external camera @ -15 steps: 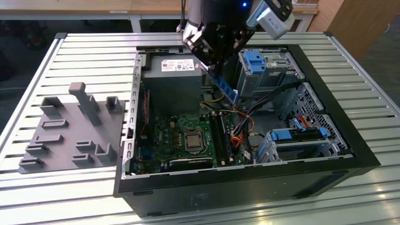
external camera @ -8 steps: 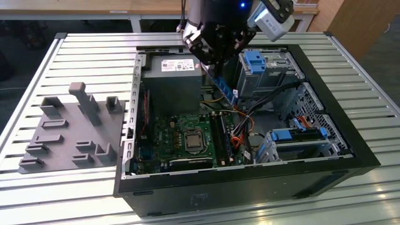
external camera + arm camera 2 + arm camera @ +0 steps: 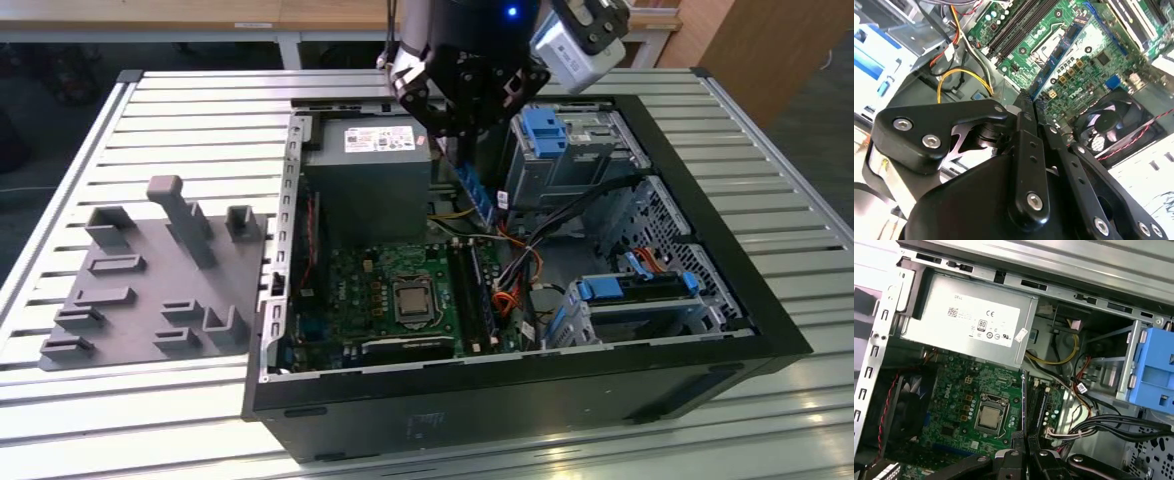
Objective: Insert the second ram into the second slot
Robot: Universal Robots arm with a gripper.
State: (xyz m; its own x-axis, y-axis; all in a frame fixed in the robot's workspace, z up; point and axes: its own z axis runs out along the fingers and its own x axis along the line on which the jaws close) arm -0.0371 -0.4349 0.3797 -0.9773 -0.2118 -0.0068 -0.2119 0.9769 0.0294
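Observation:
My gripper point(image 3: 470, 135) hangs over the back of the open computer case point(image 3: 747, 300), shut on the second ram point(image 3: 478, 190), a thin blue board held on edge and pointing down into the case. In the first wrist view the ram point(image 3: 1024, 405) shows edge-on, rising from between the black fingertips point(image 3: 1015, 442), just beside the dark memory slots point(image 3: 1041, 402). In the second wrist view its blue face point(image 3: 1061, 60) runs out from the gripper point(image 3: 1029, 102) across the green motherboard. The slots point(image 3: 474, 290) lie well below the ram, next to the processor socket point(image 3: 410, 298).
A grey power supply point(image 3: 367, 180) stands close on the exterior view's left of the ram. Blue drive cages point(image 3: 547, 130) and loose cables point(image 3: 534, 265) crowd its other side. A fan point(image 3: 1104, 130) sits by the motherboard. A grey fixture plate point(image 3: 147, 280) lies outside the case.

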